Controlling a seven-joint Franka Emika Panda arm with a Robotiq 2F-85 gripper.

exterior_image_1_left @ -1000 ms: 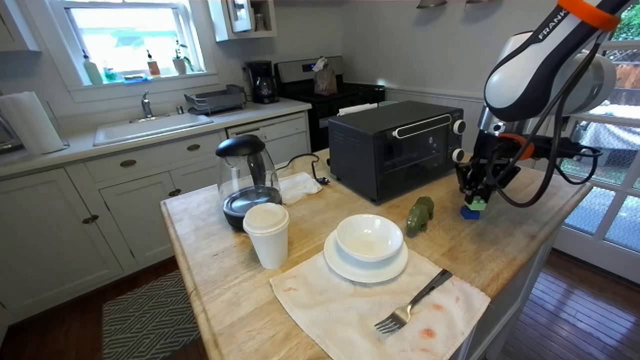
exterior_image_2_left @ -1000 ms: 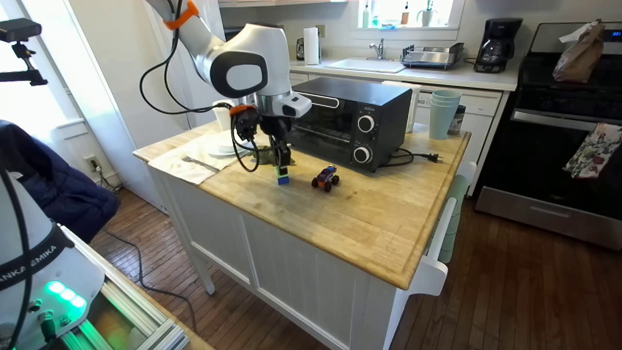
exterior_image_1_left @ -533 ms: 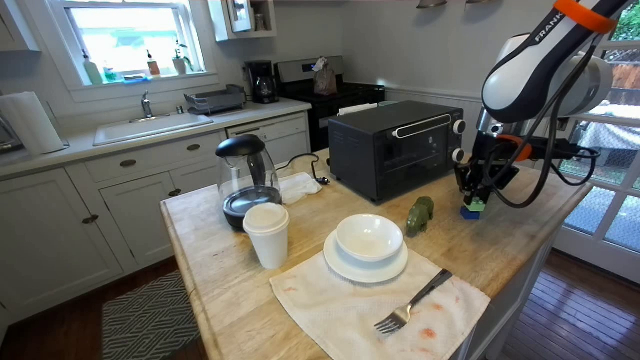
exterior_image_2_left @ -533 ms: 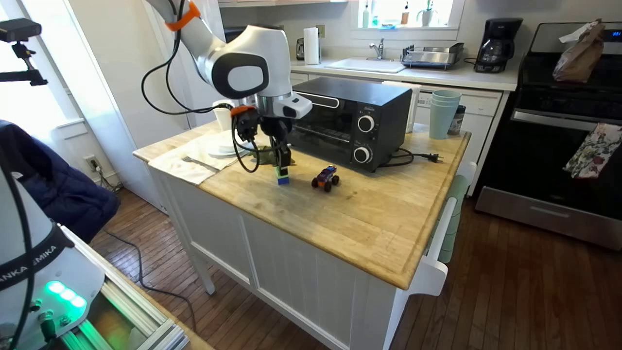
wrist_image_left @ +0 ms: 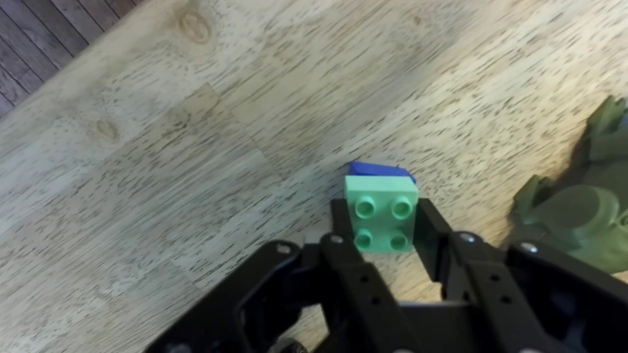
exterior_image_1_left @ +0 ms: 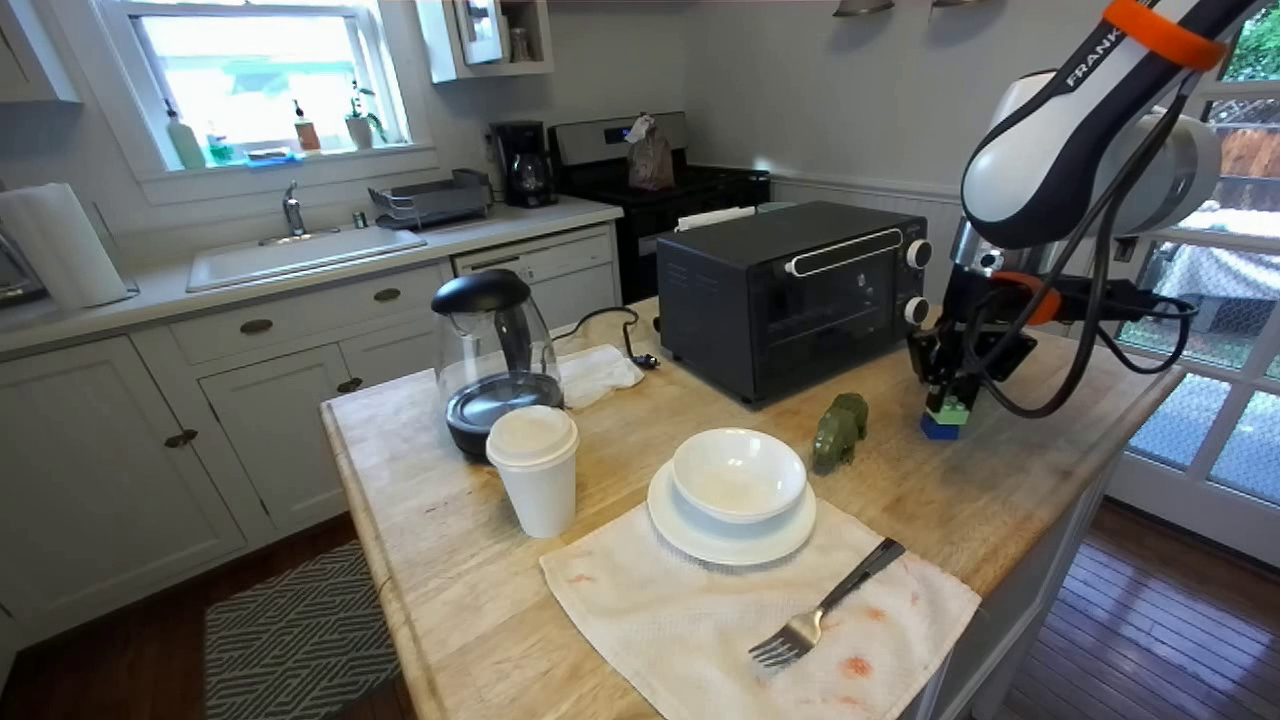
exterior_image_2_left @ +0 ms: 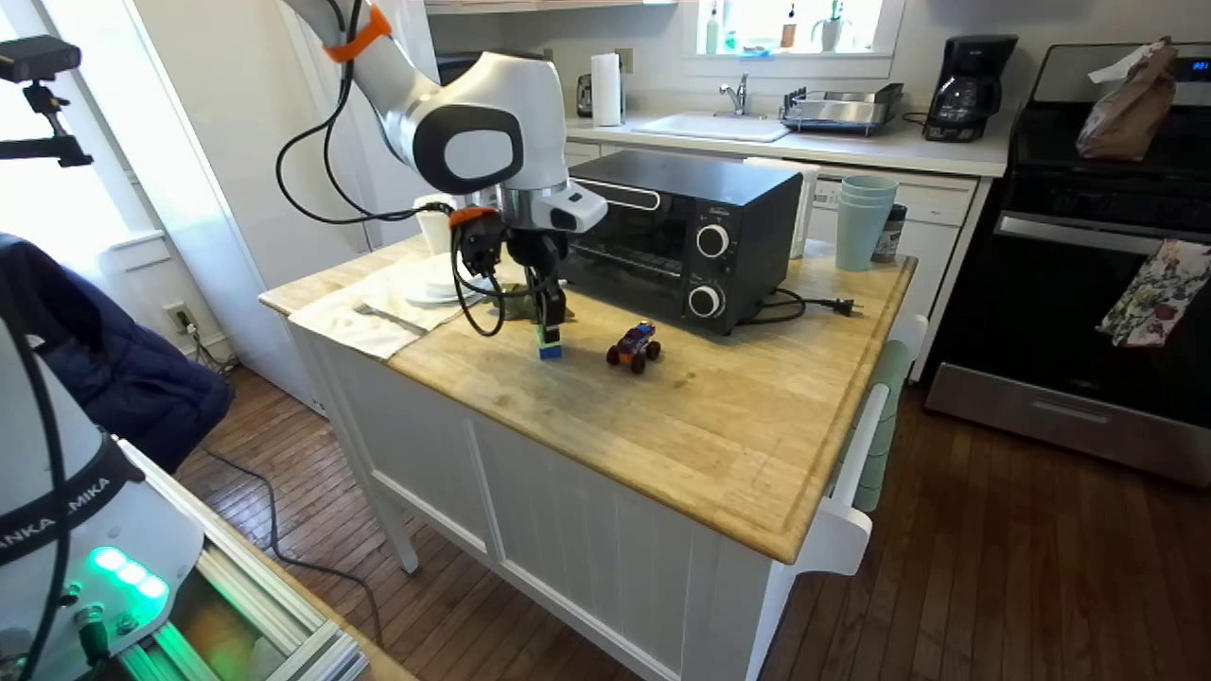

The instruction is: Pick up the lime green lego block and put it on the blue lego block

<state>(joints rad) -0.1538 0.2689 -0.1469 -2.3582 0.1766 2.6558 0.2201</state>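
The lime green lego block (wrist_image_left: 382, 223) is held between the two fingers of my gripper (wrist_image_left: 381, 214), studs facing up in the wrist view. The block also shows in both exterior views, as a small light green brick (exterior_image_1_left: 949, 411) (exterior_image_2_left: 546, 339) under the fingertips. The blue lego block (exterior_image_1_left: 940, 428) sits on the wooden table directly below it. It also shows in an exterior view (exterior_image_2_left: 550, 352). In the wrist view only the blue block's far edge (wrist_image_left: 377, 169) shows, slightly turned against the green one. The two look touching or nearly so; whether they are pressed together I cannot tell.
A dark green toy animal (exterior_image_1_left: 841, 432) (wrist_image_left: 579, 215) stands beside the blocks. A toy truck (exterior_image_2_left: 634, 347) is on the other side. The black toaster oven (exterior_image_1_left: 790, 300) stands behind. A bowl (exterior_image_1_left: 740, 475), a fork (exterior_image_1_left: 825, 605) and a cloth (exterior_image_1_left: 640, 590) lie farther along the table.
My gripper and the lime green block have shifted very slightly left and down in an exterior view, closer over the blue block. The grip looks the same.
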